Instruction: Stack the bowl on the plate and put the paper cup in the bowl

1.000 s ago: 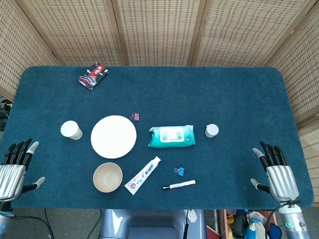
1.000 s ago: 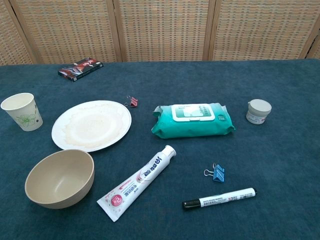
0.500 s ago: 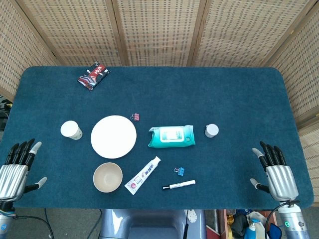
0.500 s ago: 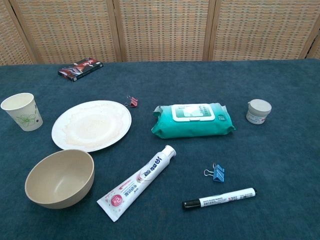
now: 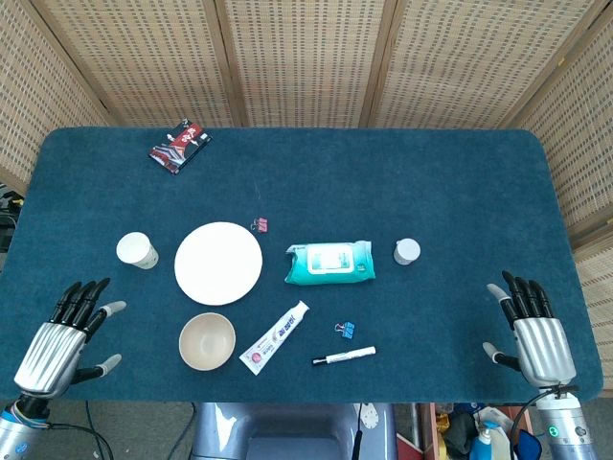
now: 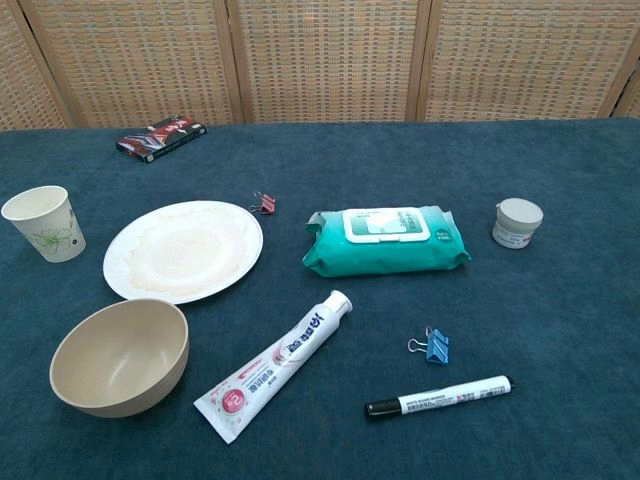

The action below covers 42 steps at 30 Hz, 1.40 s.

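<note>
A white plate (image 5: 218, 263) (image 6: 184, 250) lies left of centre on the blue table. The beige bowl (image 5: 207, 340) (image 6: 120, 357) stands upright just in front of it, near the table's front edge. A white paper cup (image 5: 137, 251) (image 6: 43, 223) with a green print stands upright to the plate's left. My left hand (image 5: 59, 342) hovers at the front left corner, fingers spread and holding nothing, well left of the bowl. At the front right corner my right hand (image 5: 533, 333) is also spread and bare. The chest view shows neither hand.
A toothpaste tube (image 5: 274, 336) lies right of the bowl, with a blue clip (image 5: 346, 331) and a marker (image 5: 344, 356) beyond it. A teal wipes pack (image 5: 329, 263), a small jar (image 5: 407, 251), a pink clip (image 5: 259, 225) and a dark packet (image 5: 179, 146) lie further off.
My left hand has shifted right and inward over the table's front left corner, toward the bowl. The right hand and all objects stayed put.
</note>
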Each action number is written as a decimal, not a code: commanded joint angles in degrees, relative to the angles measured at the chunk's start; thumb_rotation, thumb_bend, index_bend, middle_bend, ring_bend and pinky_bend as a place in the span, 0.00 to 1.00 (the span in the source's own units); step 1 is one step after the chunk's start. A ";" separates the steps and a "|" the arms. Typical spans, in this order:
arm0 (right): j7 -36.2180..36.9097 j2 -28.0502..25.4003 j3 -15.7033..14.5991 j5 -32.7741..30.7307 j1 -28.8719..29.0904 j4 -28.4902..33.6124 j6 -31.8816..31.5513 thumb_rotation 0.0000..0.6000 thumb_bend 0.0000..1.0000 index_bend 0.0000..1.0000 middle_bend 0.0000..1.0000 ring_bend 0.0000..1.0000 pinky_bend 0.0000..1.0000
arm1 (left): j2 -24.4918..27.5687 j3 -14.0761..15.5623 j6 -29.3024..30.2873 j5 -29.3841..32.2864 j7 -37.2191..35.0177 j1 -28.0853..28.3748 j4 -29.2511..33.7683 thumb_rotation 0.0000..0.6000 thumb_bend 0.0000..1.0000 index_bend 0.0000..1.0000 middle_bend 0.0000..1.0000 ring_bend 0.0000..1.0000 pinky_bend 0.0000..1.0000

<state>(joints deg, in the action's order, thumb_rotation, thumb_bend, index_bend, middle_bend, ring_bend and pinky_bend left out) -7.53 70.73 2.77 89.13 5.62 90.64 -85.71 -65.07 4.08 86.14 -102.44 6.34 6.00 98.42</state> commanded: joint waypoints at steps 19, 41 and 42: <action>1.05 0.14 0.44 -0.28 0.24 -0.27 0.04 1.00 0.13 0.12 0.00 0.00 0.00 | -1.05 5.63 -7.46 -5.83 0.26 2.93 -4.06 1.00 0.15 0.39 0.00 0.00 0.00; 2.10 0.21 0.82 0.15 0.36 -0.24 -0.66 1.00 0.13 0.12 0.00 0.00 0.00 | -10.85 1.75 -12.25 -3.41 8.74 6.24 -9.69 1.00 0.27 0.45 0.00 0.00 0.00; 2.22 0.21 0.83 -0.20 0.32 -0.54 -0.48 1.00 0.13 0.12 0.00 0.00 0.00 | -11.07 1.66 -12.60 -3.18 8.92 6.43 -9.64 1.00 0.27 0.45 0.00 0.00 0.00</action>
<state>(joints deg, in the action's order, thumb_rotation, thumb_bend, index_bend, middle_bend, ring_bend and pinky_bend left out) -5.43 70.99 3.55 89.02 5.92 89.90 -86.18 -75.84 5.93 73.86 -105.91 15.04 12.17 88.80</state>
